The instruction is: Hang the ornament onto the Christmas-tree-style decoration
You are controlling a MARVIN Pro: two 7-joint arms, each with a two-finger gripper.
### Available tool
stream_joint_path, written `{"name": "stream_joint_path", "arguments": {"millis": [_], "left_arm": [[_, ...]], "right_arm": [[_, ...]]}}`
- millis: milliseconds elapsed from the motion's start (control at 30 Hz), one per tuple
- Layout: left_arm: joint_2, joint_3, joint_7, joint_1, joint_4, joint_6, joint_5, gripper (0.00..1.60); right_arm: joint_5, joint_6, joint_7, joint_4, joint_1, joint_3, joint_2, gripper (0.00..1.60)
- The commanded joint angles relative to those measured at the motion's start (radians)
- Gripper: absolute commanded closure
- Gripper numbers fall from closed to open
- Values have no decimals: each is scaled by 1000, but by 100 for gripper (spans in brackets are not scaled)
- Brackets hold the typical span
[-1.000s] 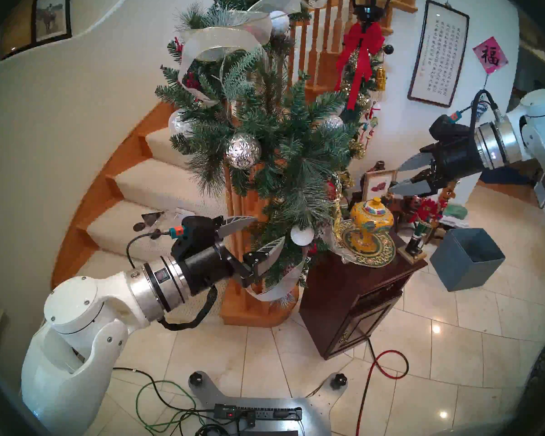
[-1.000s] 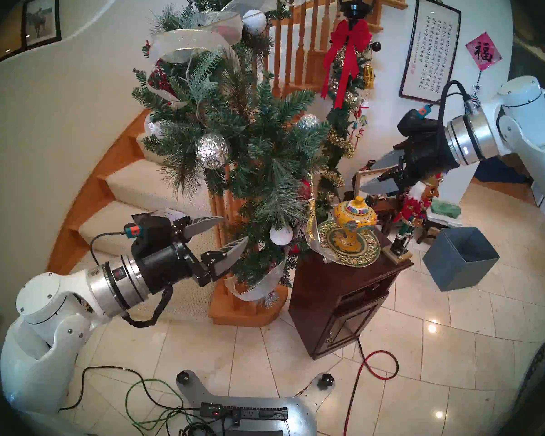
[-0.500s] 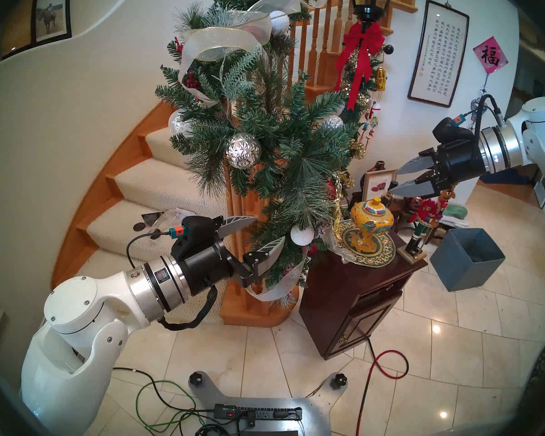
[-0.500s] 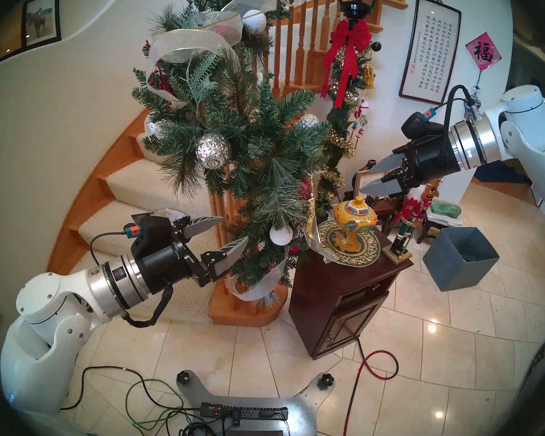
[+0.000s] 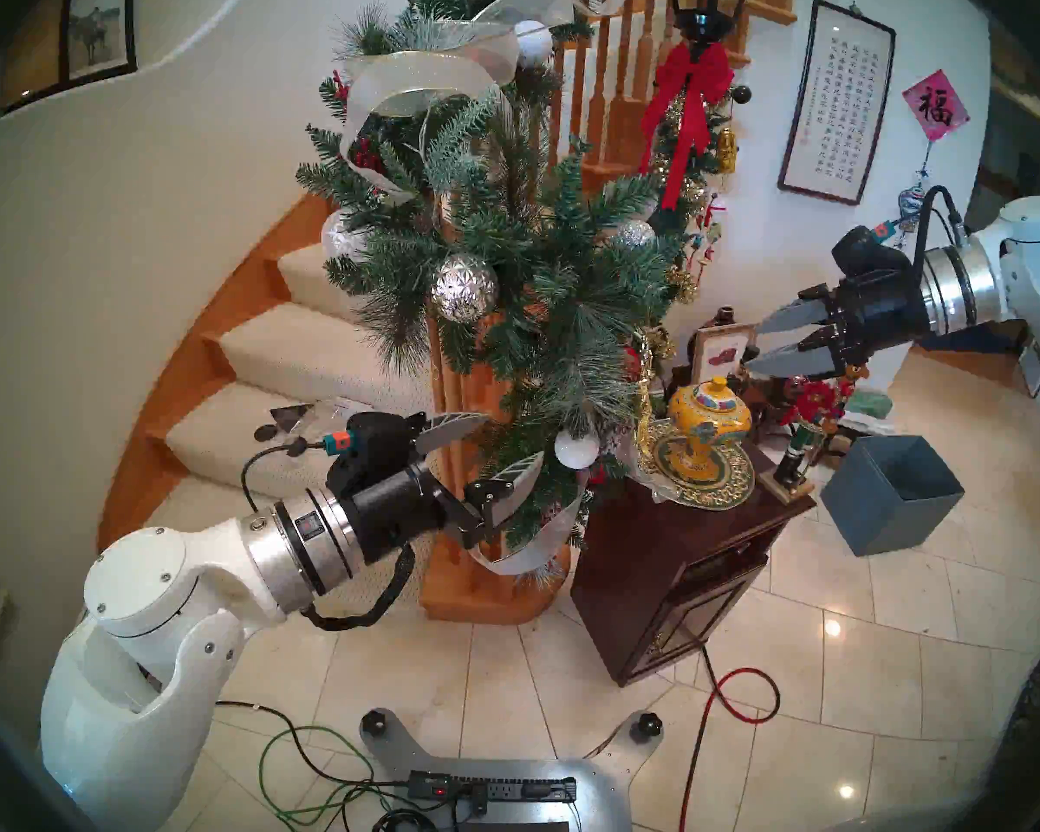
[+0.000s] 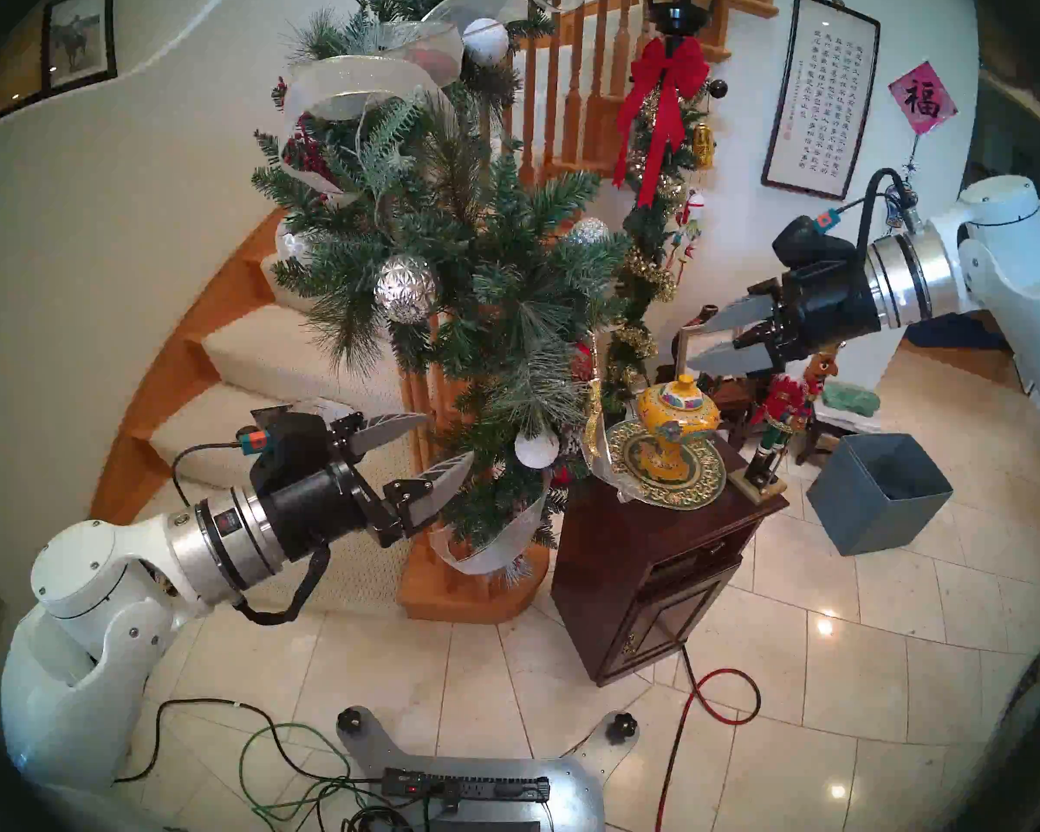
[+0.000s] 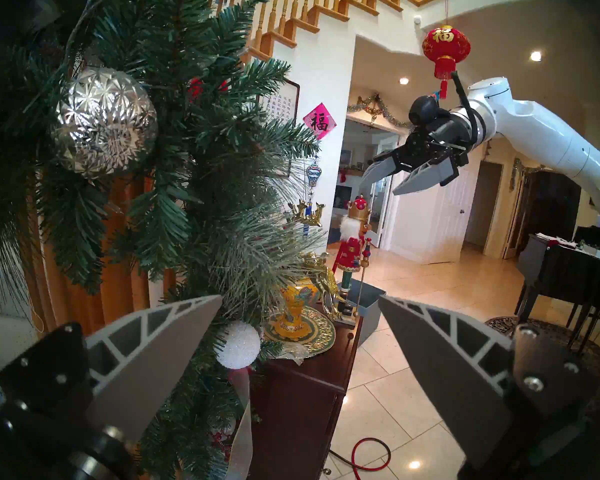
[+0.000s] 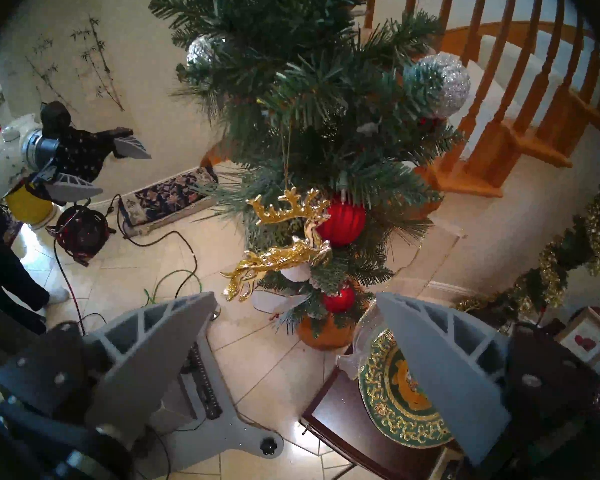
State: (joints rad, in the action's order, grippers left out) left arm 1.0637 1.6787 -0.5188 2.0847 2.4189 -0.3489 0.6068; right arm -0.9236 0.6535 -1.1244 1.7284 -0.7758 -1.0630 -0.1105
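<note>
The gold reindeer ornament (image 8: 284, 242) is hanging by its thin thread from the pine garland (image 8: 312, 98), beside a red ball (image 8: 343, 219). The right pincer (image 8: 293, 334) is hovering just short of it, jaws apart and empty. The left pincer (image 5: 499, 446) is gaping wide at the garland's lower needles.
</note>
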Motion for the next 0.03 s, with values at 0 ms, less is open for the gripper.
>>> {"name": "stream_joint_path", "arguments": {"millis": [0], "left_arm": [[0,1,-1,-2,4,1,0,0]], "right_arm": [[-13,-37,-13,-13,-22,-36,5,0]]}}
